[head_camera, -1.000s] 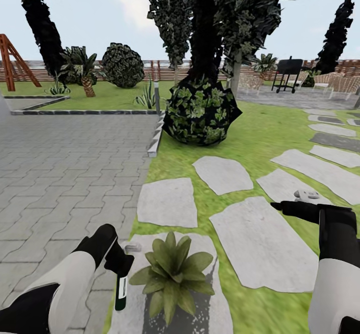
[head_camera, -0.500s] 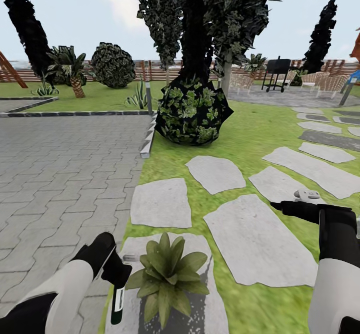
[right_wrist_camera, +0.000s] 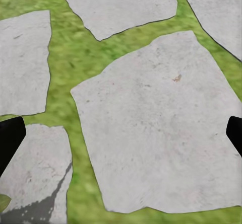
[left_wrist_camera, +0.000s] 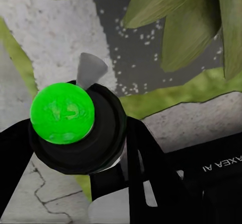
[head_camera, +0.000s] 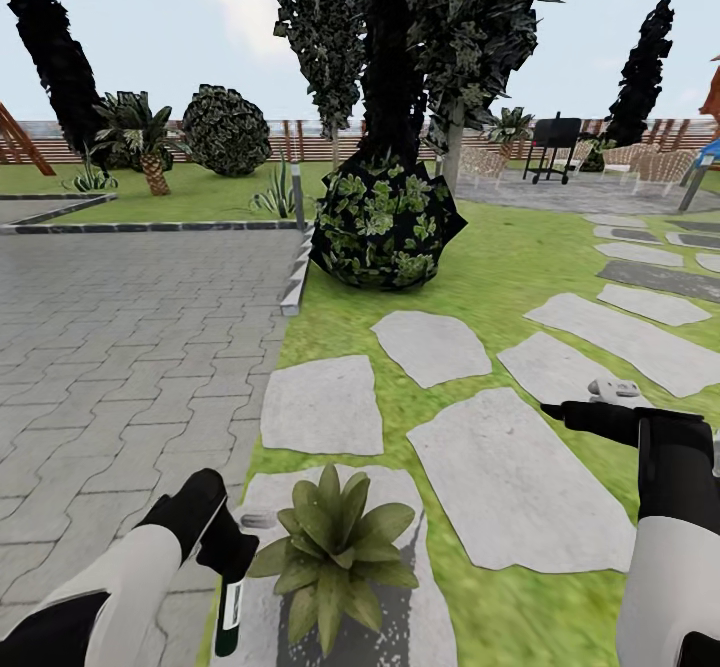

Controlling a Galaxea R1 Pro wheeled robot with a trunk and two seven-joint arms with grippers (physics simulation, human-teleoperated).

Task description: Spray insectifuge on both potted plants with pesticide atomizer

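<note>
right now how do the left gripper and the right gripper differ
The left gripper is shut on the pesticide atomizer, low beside the potted plant; the right gripper is open and holds nothing. The left points down over a shadowed slab; the right reaches level over a dry stone slab. Both are black.

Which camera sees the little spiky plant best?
The head view: the whole potted plant sits on its stone slab, beside the spray bottle in the left claw. The left wrist view catches just some big leaves, and the right wrist view a leaf tip.
</note>
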